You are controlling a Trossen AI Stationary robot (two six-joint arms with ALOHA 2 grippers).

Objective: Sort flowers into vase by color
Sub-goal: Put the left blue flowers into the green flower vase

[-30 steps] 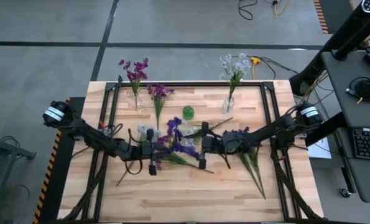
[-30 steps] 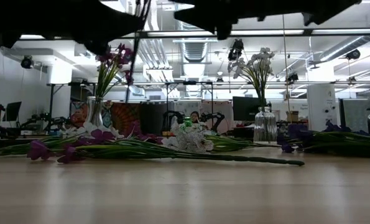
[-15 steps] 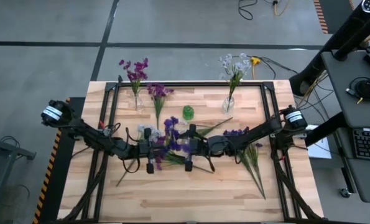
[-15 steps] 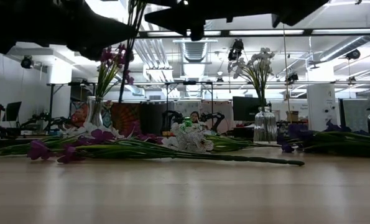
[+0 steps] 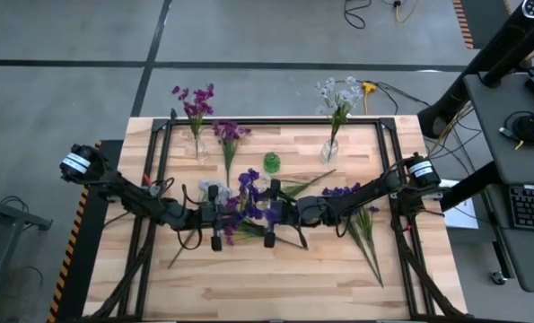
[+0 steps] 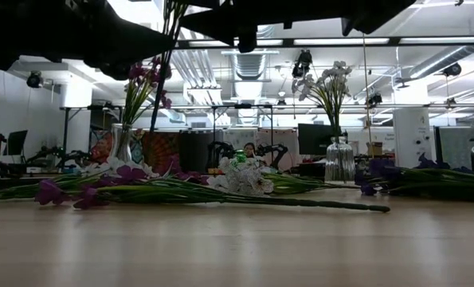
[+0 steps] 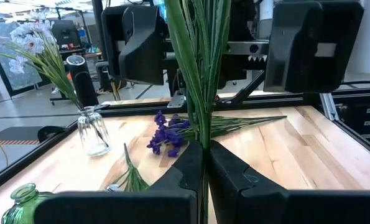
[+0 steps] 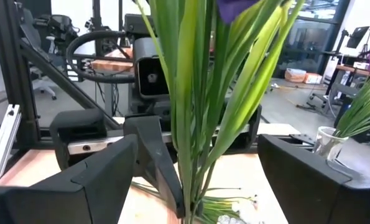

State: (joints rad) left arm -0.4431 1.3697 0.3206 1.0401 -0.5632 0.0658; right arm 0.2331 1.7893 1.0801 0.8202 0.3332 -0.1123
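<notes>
here the left end effector (image 7: 204, 163) clenches a blue-violet sprig (image 5: 249, 190) upright for handover, the right end effector (image 8: 191, 168) spread wide around its stem.

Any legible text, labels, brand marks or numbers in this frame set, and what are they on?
None can be read in any of the four views.
The vases, the flowers and the table carry no visible print.
The screens in the room behind the table, in the low view, are too small to read.

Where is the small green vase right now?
In the high view, the green vase stands mid-table toward the far edge, between the two clear vases and just beyond the flowers held up between the arms.
</notes>
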